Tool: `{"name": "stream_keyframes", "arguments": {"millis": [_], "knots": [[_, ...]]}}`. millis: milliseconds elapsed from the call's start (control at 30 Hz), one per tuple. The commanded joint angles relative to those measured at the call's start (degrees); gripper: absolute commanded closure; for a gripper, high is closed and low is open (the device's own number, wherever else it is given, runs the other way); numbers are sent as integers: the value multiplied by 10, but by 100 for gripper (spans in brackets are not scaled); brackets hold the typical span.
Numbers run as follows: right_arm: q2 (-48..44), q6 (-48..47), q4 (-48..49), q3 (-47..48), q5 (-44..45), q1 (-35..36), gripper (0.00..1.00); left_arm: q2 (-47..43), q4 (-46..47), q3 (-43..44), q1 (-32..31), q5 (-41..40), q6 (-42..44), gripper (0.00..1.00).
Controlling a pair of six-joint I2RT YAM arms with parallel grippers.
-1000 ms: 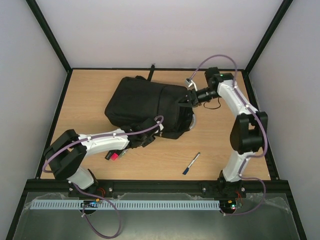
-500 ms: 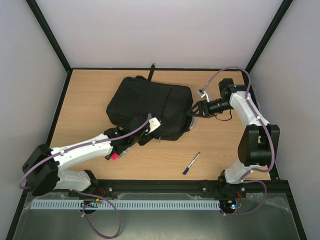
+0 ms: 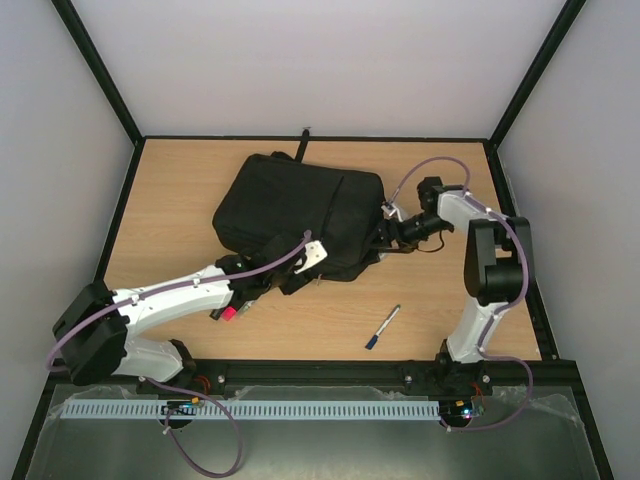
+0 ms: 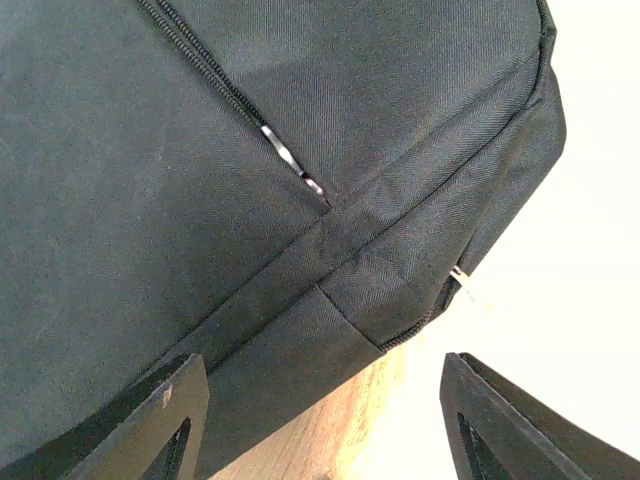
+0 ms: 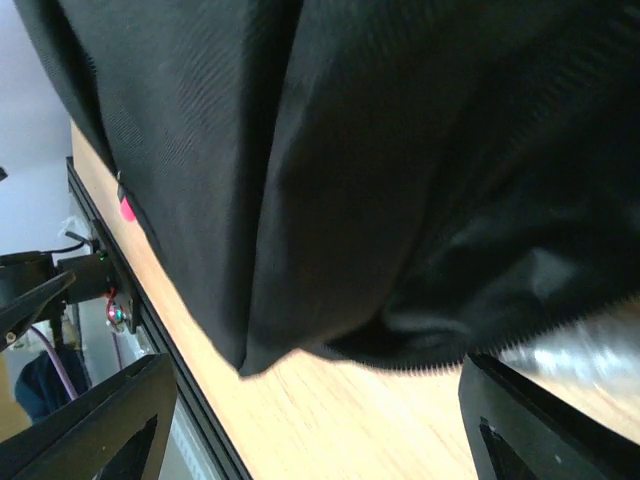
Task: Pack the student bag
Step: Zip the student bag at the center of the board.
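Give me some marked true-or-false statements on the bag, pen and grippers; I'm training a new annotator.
The student bag lies on the table. True.
The pen is inside the bag. False: it lies on the table, apart from the bag.
The left gripper is shut. False: its fingers stand apart.
The right gripper is at the bag's right side. True.

A: Seeing the left arm [image 3: 170,295] bent at the elbow, reaching toward the middle, left gripper [image 3: 293,276] gaping wide.

B: Yep. Got the right arm [image 3: 495,262] folded sharply at the elbow, right gripper [image 3: 384,232] aimed leftward, fingers spread wide too.
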Motion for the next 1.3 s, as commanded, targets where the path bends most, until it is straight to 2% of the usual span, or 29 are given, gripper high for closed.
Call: {"name": "stream_keyframes", "arguments": {"millis": [0, 100, 167, 400, 500, 800, 1000, 1100, 1267], "knots": [[48, 11, 20, 37, -45, 43, 22, 14, 15, -1, -4, -4, 38, 34], [67, 4, 15, 50, -67, 81, 24, 30, 26, -2, -4, 3, 74, 35], [72, -8, 4, 56, -83, 100, 29, 36, 39, -9, -4, 0, 95, 35], [46, -36, -67, 107, -126, 104, 79, 52, 46, -14, -4, 13, 108, 34], [17, -27, -91, 133, -126, 104, 96, 62, 52, -15, -4, 5, 111, 34], [12, -9, -121, 170, -97, 93, 98, 130, 74, 25, -4, -13, 152, 37], [5, -26, -139, 159, -88, 73, 98, 145, 112, 23, -4, -44, 172, 50], [6, -38, -143, 145, -79, 62, 97, 126, 121, 17, -4, -33, 173, 60], [13, -4, -83, 101, -15, 16, 97, 93, 112, 13, 4, -4, 164, 74]]}}
